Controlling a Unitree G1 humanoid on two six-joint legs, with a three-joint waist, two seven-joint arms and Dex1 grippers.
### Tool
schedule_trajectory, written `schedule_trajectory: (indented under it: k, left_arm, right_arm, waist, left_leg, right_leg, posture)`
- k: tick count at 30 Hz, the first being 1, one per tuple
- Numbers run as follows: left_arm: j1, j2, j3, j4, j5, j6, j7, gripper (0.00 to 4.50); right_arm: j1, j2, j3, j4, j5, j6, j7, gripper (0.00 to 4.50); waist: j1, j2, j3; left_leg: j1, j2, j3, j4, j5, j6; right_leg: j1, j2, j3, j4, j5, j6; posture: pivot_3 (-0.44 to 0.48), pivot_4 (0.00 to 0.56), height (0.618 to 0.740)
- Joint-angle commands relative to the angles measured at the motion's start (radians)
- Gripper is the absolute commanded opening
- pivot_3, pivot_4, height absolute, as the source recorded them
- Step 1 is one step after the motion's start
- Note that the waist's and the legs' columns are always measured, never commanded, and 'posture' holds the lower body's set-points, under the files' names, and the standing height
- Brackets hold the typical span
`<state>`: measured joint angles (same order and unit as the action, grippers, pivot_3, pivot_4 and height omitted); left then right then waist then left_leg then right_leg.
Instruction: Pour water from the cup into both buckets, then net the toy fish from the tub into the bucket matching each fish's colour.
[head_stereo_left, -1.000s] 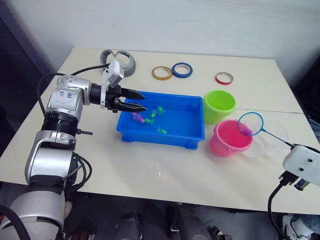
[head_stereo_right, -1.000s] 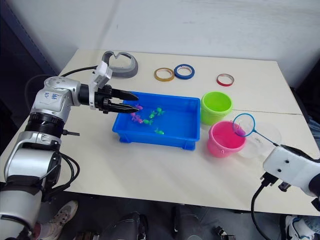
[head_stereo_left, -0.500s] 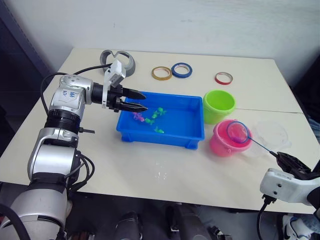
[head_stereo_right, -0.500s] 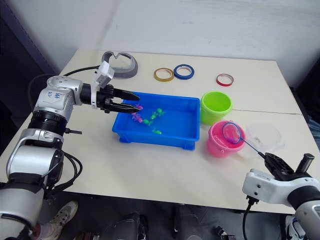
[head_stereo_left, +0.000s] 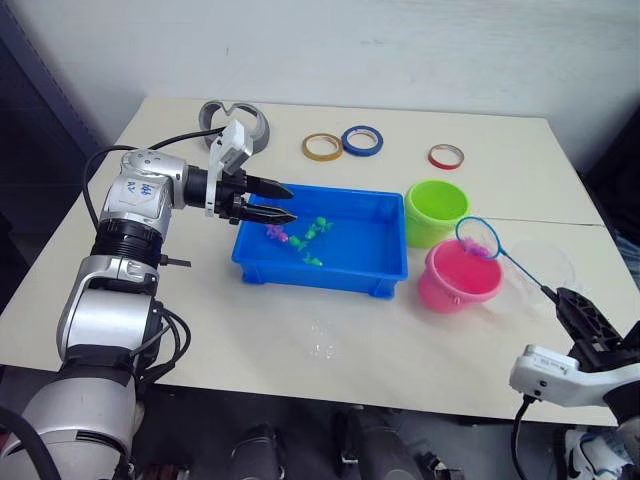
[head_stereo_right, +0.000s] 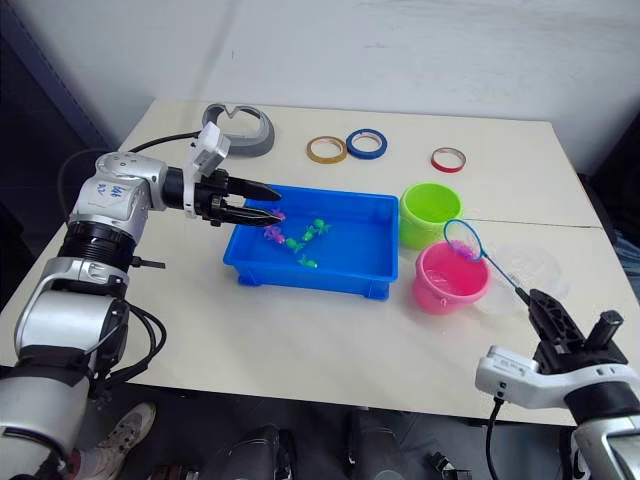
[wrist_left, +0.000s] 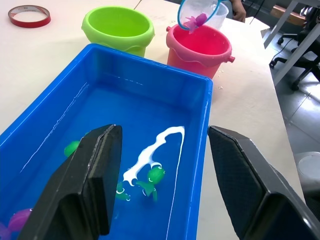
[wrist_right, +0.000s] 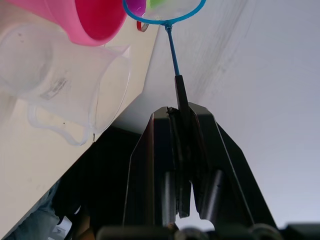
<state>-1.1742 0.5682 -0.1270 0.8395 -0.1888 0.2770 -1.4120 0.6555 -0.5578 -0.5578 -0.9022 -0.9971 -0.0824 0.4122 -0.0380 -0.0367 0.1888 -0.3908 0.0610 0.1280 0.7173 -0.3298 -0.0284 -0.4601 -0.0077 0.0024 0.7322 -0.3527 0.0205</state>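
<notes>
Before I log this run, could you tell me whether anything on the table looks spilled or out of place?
Small water droplets lie spilled on the table, in front of the blue tub. Nothing else stands out.

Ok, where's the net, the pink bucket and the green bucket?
net (head_stereo_left: 479, 237): left eye view, on the mesh inside the hoop.
pink bucket (head_stereo_left: 455, 288): left eye view, on its front wall.
green bucket (head_stereo_left: 432, 225): left eye view, on its front wall.
</notes>
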Motion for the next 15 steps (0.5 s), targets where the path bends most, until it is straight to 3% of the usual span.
schedule_trajectory:
  k: [1,15]
  left_arm:
    - [-0.039,0.001,0.022,-0.011,0.002,-0.007,-0.007,3.02]
    - [-0.026,0.002,0.025,-0.034,-0.003,0.010,-0.006,3.02]
  right_arm:
    - [0.020,0.022,-0.038,0.004,-0.060,-0.053,-0.067,0.00]
    - [-0.009,0.023,-0.040,0.069,-0.236,-0.168,-0.229,0.00]
  waist:
    - [-0.001,0.000,0.000]
    - [-0.008,0.000,0.000]
  left_leg:
    - [0.000,0.000,0.000,0.000,0.000,0.000]
    - [0.001,0.000,0.001,0.001,0.000,-0.001]
  right_leg:
    - [0.000,0.000,0.000,0.000,0.000,0.000]
    - [0.000,0.000,0.000,0.003,-0.001,-0.001]
  posture:
    - [0.000,0.150,0.693]
    - [0.000,0.150,0.693]
